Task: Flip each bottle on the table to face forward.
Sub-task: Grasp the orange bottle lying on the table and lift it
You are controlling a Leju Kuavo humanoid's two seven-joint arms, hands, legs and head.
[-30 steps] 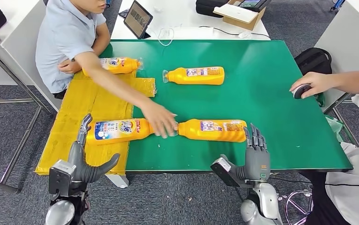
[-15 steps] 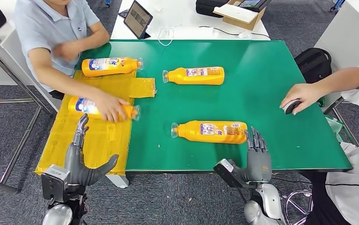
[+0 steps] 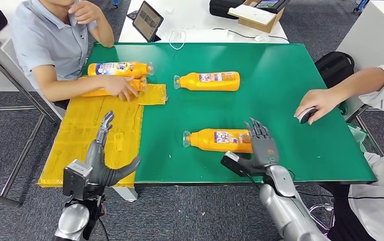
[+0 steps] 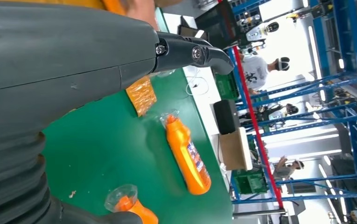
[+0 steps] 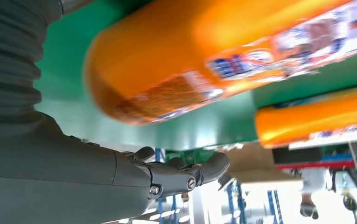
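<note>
My right hand (image 3: 261, 143) is spread wide, fingers apart, holding nothing, poised at the base end of the near bottle (image 3: 219, 140). That bottle lies on its side on the green bench (image 3: 290, 90), cap pointing left. My left hand (image 3: 101, 159) is also spread and empty, over the yellow mat (image 3: 87, 145) at the bench's left edge. A second bottle (image 3: 208, 81) lies far centre; a third (image 3: 117, 69) lies far left beside a person's arm, whose hand (image 3: 121, 88) rests on a fourth. I judge the bottle smooth rigid plastic, likely slippery and prone to rolling, so I would wrap its broad body near the label.
</note>
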